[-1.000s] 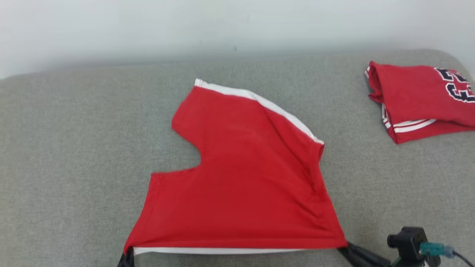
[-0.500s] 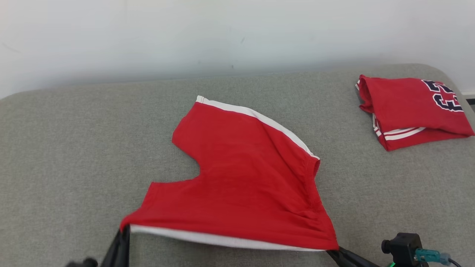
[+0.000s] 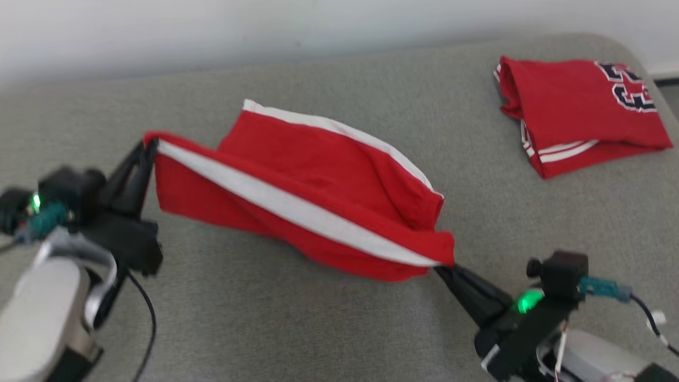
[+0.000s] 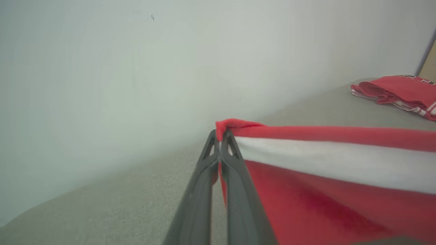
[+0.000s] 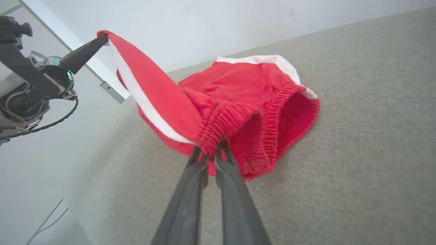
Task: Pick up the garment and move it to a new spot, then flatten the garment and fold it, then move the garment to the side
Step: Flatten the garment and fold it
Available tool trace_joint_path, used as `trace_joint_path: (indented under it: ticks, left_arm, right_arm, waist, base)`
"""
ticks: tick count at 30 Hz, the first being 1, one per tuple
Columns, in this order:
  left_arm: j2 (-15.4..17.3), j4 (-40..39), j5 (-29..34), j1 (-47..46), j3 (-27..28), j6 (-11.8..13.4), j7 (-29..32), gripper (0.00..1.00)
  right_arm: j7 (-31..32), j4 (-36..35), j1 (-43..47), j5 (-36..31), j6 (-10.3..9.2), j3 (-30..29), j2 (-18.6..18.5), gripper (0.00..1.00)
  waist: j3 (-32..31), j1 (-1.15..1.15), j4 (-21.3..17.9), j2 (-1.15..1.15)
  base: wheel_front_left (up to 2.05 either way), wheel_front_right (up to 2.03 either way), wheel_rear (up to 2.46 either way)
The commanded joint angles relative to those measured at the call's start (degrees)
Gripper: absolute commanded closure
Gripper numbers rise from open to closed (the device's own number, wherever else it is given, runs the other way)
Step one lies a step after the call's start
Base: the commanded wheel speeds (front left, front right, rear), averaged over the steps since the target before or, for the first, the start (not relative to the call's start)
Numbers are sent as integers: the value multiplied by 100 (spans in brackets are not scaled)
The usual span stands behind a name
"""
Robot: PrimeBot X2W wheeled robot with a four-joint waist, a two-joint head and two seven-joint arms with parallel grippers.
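Item: red shorts (image 3: 318, 175), white stripe. Strung betw. both sets of fingers, near edge up, rest on grey cushion (image 3: 318, 329).
L fingers (image 3: 135, 172): clenched on stripe end.
R fingers (image 3: 467, 291): clenched on elastic waistband.
Folded red jersey (image 3: 573, 106): well beyond R fingers.

Bright, soft, even light is filling every view. The garment (image 3: 318, 175) is casting only a faint shadow on the grey cushion (image 3: 265, 318) beneath it. Left of the garment, the head view is smearing with motion blur; the wrist views are bowing near their edges.
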Motion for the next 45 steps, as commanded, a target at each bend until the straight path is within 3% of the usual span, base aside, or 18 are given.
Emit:
trace_joint_path:
  ticks: [1, 5, 12, 22, 31, 41, 42, 43, 44, 45]
  left_arm:
    - [147, 191, -79, -379, -209, 15, 68, 100]
    - [361, 695, -260, -1297, -794, 16, 183, 100]
    - [387, 1461, -557, -2306, -1729, 15, 251, 100]
    - [488, 2436, -1028, -3517, -2573, 15, -41, 100]
    - [484, 3090, -1313, -3890, -3194, 15, -212, 100]
    - [401, 3446, -1688, -3852, -3669, 16, -355, 100]
    - [370, 3485, -1731, -3807, -3704, 16, -390, 65]
    - [338, 3515, -1776, -3760, -3724, 15, -434, 55]
    - [308, 3535, -1841, -3708, -3736, 15, -479, 0]
    - [281, 3552, -1898, -3667, -3750, 15, -530, 0]
  right_arm:
    - [-9, 82, -205, 16, -17, -2, 127, 100]
    - [-28, 262, -591, 119, -17, -90, 395, 100]
    - [-45, 479, -868, 179, -16, -224, 664, 100]
    - [-54, 297, -1015, 223, -16, -731, 1133, 100]
    - [-56, 454, -1224, -13, -16, -844, 1474, 100]
    - [-56, 832, -1290, -117, -17, -1039, 1634, 98]
    - [-56, 865, -1287, -144, -17, -1065, 1645, 71]
    - [-56, 896, -1276, -171, -16, -1090, 1659, 38]
    - [-55, 929, -1251, -183, -16, -1091, 1677, 0]
    - [-55, 960, -1225, -218, -17, -1105, 1683, 0]
  waist:
    - [592, -1, -408, -1]
    - [937, -1, -577, -1]
    - [1281, -1, -750, -1]
    - [1654, -1, -1026, -1]
    - [1749, -1, -1131, -1]
    - [1555, -1, -934, -1]
    - [1519, -1, -921, -1]
    - [1482, -1, -911, -1]
    - [1437, -1, -901, -1]
    - [1380, -1, -891, -1]
  base:
    - [0, 0, 0]
    - [0, 0, 0]
    - [0, 0, 0]
    - [0, 0, 0]
    - [0, 0, 0]
    - [0, 0, 0]
    - [0, 0, 0]
    - [0, 0, 0]
    - [0, 0, 0]
    - [0, 0, 0]
